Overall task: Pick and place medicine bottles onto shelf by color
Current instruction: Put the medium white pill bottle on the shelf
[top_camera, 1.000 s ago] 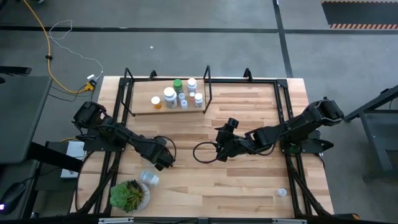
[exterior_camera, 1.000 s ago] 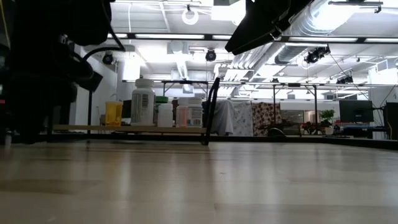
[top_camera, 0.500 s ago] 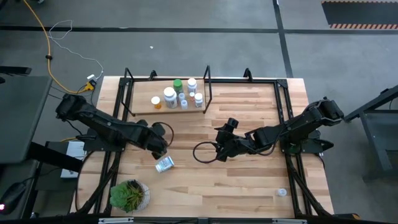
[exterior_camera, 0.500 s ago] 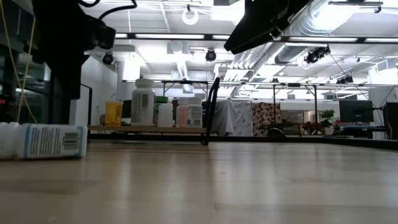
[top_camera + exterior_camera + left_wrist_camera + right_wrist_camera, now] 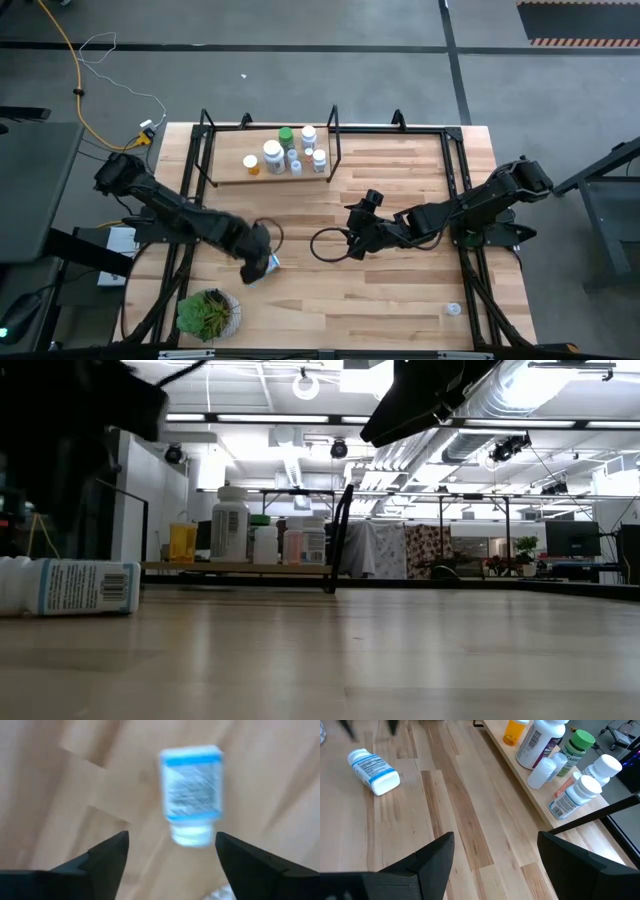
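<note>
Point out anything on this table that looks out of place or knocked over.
One white bottle with a blue-edged label lies on its side on the bare tabletop, near the potted plant, while the other bottles stand upright on the shelf. The left end effector is open above it.

- Small white plastic pill bottle with blue-banded label [image 5: 373, 771], upper left of the right wrist view
- Green-capped bottle [image 5: 580, 746], upper right
- Orange bottle [image 5: 514, 731], top centre
- Light-wood shelf plank with black rods [image 5: 530, 795]

Two black jointed arms, looped black cables, dark wedge fingers [image 5: 432, 865].
</note>
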`<state>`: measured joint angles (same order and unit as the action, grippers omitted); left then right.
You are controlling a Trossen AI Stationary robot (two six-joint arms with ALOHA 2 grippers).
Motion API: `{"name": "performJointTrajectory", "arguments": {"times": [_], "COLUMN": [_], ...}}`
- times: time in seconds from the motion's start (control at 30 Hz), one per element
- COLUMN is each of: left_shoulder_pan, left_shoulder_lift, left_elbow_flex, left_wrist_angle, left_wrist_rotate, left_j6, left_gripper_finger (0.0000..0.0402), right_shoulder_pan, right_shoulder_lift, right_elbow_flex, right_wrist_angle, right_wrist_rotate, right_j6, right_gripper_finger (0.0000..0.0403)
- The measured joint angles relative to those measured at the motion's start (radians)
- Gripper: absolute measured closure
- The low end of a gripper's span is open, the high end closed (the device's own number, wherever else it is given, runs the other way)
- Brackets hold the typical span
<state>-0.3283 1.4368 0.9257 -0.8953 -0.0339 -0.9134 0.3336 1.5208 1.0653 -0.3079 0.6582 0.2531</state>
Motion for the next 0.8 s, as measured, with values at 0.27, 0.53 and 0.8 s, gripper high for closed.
{"name": "performJointTrajectory", "arguments": {"times": [0.27,0.53,0.8], "left_shoulder_pan": [-0.18,-0.228,-0.227], "left_shoulder_lift": [0.035,0.174,0.247], "left_elbow_flex": [0.03,0.027,0.027], "left_wrist_angle": [0.026,0.032,0.046], "left_wrist_rotate": [-0.121,-0.215,-0.246], "left_j6": [-0.075,-0.046,-0.018], "left_gripper_finger": [0.009,0.0091,0.0091], "right_shoulder_pan": [0.0,0.0,0.0], "right_shoulder_lift": [0.0,0.0,0.0], "right_elbow_flex": [0.0,0.0,0.0], "right_wrist_angle": [0.003,0.002,0.002], "right_wrist_rotate": [0.0,0.0,0.0], "right_j6": [0.003,0.008,0.0], "right_gripper_finger": [0.0126,0.0126,0.0126]}}
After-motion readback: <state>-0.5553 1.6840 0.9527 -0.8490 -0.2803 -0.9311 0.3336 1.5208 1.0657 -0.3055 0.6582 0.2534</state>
